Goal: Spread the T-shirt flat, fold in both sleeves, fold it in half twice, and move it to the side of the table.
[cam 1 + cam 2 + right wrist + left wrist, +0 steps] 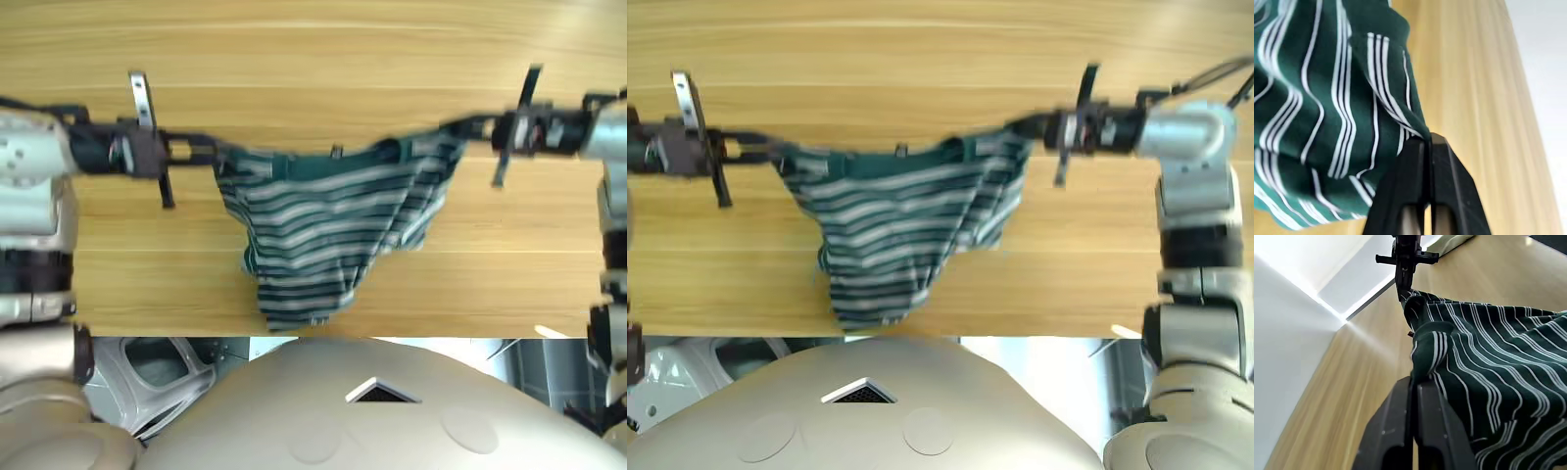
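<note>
With the left gripper (208, 149) and right gripper (458, 125) jaws each clamped on an upper corner, the T-shirt (323, 230) sags bunched over the bench (294, 49); I would draw them apart evenly, then lower it hem-first.

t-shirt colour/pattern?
T-shirt: dark green with thin white stripes in groups; clearest in the left wrist view.

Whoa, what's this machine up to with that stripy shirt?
The robot is holding a green striped T-shirt up over a wooden table. Its left gripper and right gripper each pinch one upper corner, arms spread wide apart. The cloth sags bunched between them, its lower part drooping toward the table's near edge. It is not yet laid flat, and no folding has begun.
</note>
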{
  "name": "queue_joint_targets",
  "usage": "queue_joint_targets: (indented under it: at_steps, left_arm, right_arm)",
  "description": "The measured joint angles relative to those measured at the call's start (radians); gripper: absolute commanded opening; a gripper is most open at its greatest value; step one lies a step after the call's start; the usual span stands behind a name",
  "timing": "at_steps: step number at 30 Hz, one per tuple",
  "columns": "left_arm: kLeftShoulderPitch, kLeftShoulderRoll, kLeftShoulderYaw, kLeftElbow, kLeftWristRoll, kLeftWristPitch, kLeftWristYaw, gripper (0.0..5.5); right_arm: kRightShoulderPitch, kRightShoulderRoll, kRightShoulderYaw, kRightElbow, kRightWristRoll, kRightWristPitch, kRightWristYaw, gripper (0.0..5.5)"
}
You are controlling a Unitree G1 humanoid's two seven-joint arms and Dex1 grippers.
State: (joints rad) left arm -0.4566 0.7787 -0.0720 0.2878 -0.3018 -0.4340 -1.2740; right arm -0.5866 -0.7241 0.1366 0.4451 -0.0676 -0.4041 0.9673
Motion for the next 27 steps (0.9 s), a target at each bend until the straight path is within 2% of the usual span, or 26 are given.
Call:
queue_joint_targets:
  at_steps: [3,6,8,10,14,15,17,21,22,25,27]
  left_arm:
    - [-0.341,-0.054,-0.034,0.254,0.144,0.002,0.294,0.0]
    - [-0.582,-0.063,-0.021,0.447,0.215,-0.026,0.522,0.0]
    - [-0.724,-0.031,0.013,0.651,0.336,-0.191,0.752,0.0]
    - [-0.678,-0.001,0.02,0.736,0.389,-0.328,0.832,0.0]
    - [-0.52,-0.032,-0.002,0.814,0.476,-0.478,0.919,0.0]
    - [-0.492,-0.048,-0.005,0.819,0.471,-0.497,0.908,0.0]
    - [-0.374,-0.131,0.009,0.834,0.374,-0.546,0.755,0.0]
    - [-0.159,-0.199,0.031,0.709,0.094,-0.54,0.386,0.0]
    - [-0.102,-0.202,0.031,0.657,0.028,-0.519,0.3,0.0]
    - [0.12,-0.187,0.032,0.437,-0.189,-0.416,-0.001,0.0]
    - [0.223,-0.139,0.04,0.316,-0.255,-0.368,-0.097,0.0]
  right_arm:
    - [-0.283,0.048,0.022,0.201,-0.089,0.041,-0.289,0.03]
    - [-0.463,0.052,0.015,0.34,-0.126,0.038,-0.494,0.03]
    - [-0.569,0.048,-0.015,0.48,-0.179,-0.04,-0.713,0.03]
    - [-0.554,0.047,-0.012,0.54,-0.204,-0.122,-0.777,0.03]
    - [-0.477,0.078,0.018,0.614,-0.242,-0.216,-0.798,0.03]
    - [-0.457,0.082,0.023,0.624,-0.247,-0.22,-0.798,0.03]
    - [-0.399,0.085,0.027,0.646,-0.25,-0.25,-0.794,0.03]
    - [-0.329,0.084,0.032,0.631,-0.242,-0.314,-0.733,0.03]
    - [-0.295,0.083,0.034,0.607,-0.228,-0.339,-0.687,0.03]
    - [-0.071,0.062,0.074,0.414,-0.088,-0.413,-0.399,0.03]
    - [0.093,-0.004,0.113,0.232,0.053,-0.409,-0.207,0.03]
